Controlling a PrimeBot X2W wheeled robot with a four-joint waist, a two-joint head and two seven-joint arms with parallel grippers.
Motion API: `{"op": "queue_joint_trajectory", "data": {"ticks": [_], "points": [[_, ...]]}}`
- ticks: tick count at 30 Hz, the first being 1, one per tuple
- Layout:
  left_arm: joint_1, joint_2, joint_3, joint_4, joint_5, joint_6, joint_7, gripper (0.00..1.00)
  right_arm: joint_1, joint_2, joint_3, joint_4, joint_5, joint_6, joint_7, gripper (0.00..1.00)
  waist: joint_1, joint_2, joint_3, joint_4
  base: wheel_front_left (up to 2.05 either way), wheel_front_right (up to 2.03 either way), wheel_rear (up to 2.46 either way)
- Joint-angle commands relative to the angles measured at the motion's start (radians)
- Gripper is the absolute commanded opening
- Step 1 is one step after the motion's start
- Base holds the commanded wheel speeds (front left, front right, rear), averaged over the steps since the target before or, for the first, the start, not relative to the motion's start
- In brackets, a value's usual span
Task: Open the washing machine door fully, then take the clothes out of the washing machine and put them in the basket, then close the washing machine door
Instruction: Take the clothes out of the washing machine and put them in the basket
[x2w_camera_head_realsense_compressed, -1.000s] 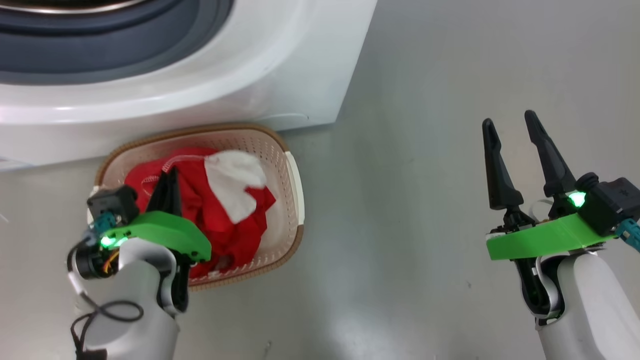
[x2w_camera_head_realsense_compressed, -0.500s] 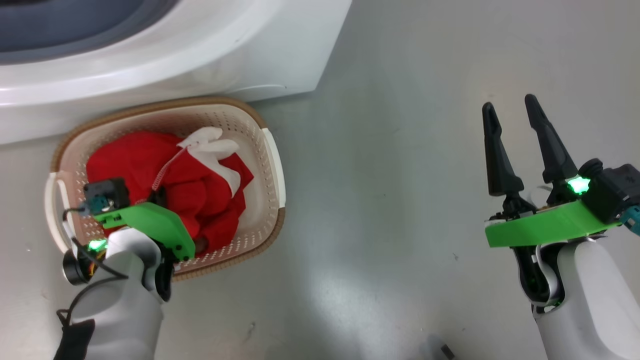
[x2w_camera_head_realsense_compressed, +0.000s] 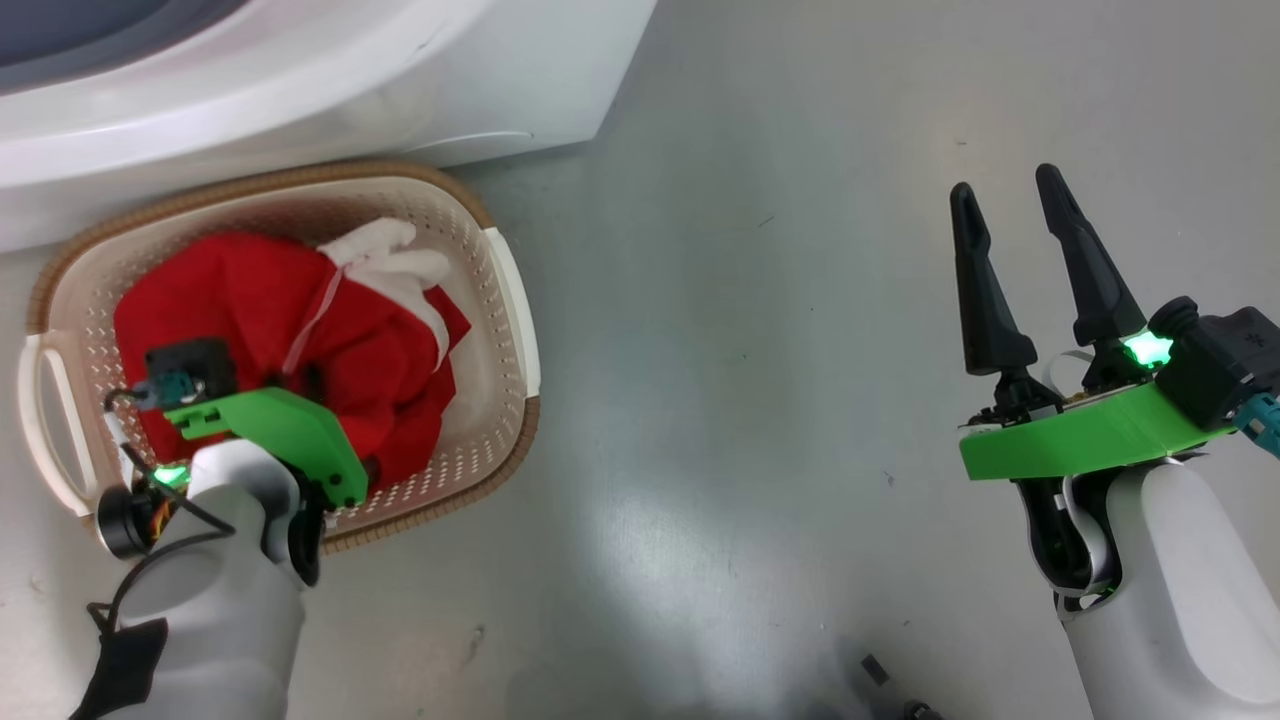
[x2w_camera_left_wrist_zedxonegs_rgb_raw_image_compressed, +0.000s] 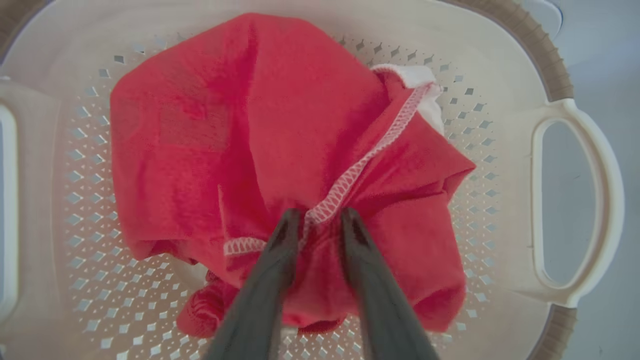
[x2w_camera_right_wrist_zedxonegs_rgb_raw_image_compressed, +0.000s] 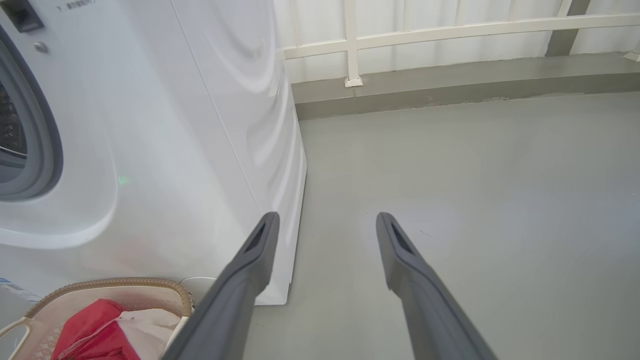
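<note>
The left gripper (x2w_camera_left_wrist_zedxonegs_rgb_raw_image_compressed: 321, 220) reaches down into the basket (x2w_camera_left_wrist_zedxonegs_rgb_raw_image_compressed: 550, 55); its fingers, pressed together a second ago, now stand narrowly apart, with the white-stitched hem of the clothes (x2w_camera_left_wrist_zedxonegs_rgb_raw_image_compressed: 225, 140) running between their tips; whether the cloth is quite free of them I cannot tell. This reads as the release, so the unloading step looks almost finished. The red bundle has settled on the basket's perforated bottom, filling most of it, with a small white cloth (x2w_camera_head_realsense_compressed: 385, 255) tucked against its far side; nothing hangs over the brown rim.

The right gripper (x2w_camera_head_realsense_compressed: 1005, 185) hangs well apart over the bare grey floor (x2w_camera_head_realsense_compressed: 750, 350), fingers spread wide and holding nothing.

The basket sits on the floor just in front of the washing machine (x2w_camera_head_realsense_compressed: 300, 90); the head camera has swung since a second ago, so the basket's slide across that view is no move of its own. From the right wrist the grey seal (x2w_camera_right_wrist_zedxonegs_rgb_raw_image_compressed: 45, 150) rings an uncovered opening, so closing the door remains.
</note>
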Motion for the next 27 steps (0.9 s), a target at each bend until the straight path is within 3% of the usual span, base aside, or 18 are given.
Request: {"op": "queue_joint_trajectory", "data": {"ticks": [1, 14, 27], "points": [[0.005, 0.029, 0.011, -0.006, -0.005, 0.009, -0.017, 1.00, -0.002, 0.001, 0.014, -0.020, 0.002, 0.005, -0.006, 1.00, 0.0000, 0.0000, 0.001, 0.000, 0.00, 0.00, 0.00], [0.051, 0.023, 0.003, -0.078, 0.001, -0.035, -0.138, 1.00, 0.010, 0.001, 0.001, 0.003, -0.009, 0.005, -0.006, 1.00, 0.0000, 0.0000, -0.074, 0.046, 0.00, 0.00, 0.00], [0.259, -0.011, 0.080, -0.548, 0.064, -0.038, -0.140, 1.00, 0.038, 0.001, -0.011, 0.032, -0.059, 0.005, -0.006, 1.00, 0.0000, 0.0000, -0.203, 0.113, 0.00, 0.00, 0.00]]}}
